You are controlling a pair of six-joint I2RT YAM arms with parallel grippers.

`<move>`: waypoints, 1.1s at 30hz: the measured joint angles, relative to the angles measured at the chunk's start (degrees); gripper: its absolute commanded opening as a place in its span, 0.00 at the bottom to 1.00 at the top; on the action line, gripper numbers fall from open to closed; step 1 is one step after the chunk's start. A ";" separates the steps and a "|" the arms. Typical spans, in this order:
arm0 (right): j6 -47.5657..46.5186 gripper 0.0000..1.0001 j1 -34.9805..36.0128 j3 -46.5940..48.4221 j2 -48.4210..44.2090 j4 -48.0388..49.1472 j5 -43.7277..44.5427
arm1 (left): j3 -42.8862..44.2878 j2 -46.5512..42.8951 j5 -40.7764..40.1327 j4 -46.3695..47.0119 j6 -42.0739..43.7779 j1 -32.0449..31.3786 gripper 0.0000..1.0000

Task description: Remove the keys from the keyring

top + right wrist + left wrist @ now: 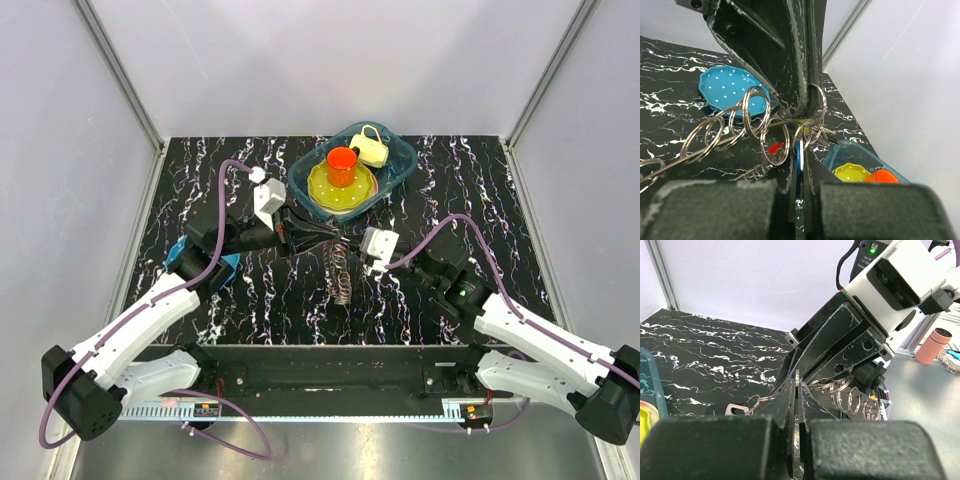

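The keyring (715, 145) is a thin wire threaded with several small split rings, hanging from where my two grippers meet. In the top view the bunch of keys (341, 275) hangs below where the fingers meet, above the table. My left gripper (322, 238) is shut on a thin metal piece of the bunch (798, 390), with the rings (850, 396) strung to its right. My right gripper (358, 252) faces it and is shut on a blue-headed flat key (799, 155). A red key head (774, 148) hangs behind the rings. The left fingers (790, 60) fill the top of the right wrist view.
A blue tray (398, 158) at the back holds a yellow plate (322, 190), an orange cup (342, 163) and a pale yellow object (372, 147). A blue dotted disc (190, 258) lies under the left arm; it also shows in the right wrist view (730, 90). Grey walls enclose the table.
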 measured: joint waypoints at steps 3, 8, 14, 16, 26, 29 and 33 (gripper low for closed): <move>0.20 0.00 0.00 0.00 0.00 0.24 -0.17 | -1.73 -0.02 0.48 3.15 -2.10 0.09 0.00; 0.42 0.00 0.00 0.00 0.00 0.46 -0.02 | -3.19 -0.04 2.12 7.98 -6.56 0.31 0.00; 0.39 0.00 0.02 0.33 0.00 1.70 -0.22 | -4.13 -0.15 3.76 11.82 -10.69 0.39 0.00; 0.31 0.00 0.07 0.87 0.00 1.73 -0.39 | -4.13 -0.13 4.35 12.83 -11.78 0.46 0.00; -0.63 0.00 0.33 3.26 -0.02 0.59 -0.50 | -4.11 -0.74 5.46 14.16 -12.09 0.68 0.00; -1.01 0.00 0.35 3.28 -0.15 0.20 -0.46 | -4.09 -0.87 5.79 13.22 -11.30 0.70 0.00; -1.64 0.00 0.42 3.30 -0.22 -0.17 -0.39 | -3.91 -0.90 6.34 12.52 -10.62 0.72 0.00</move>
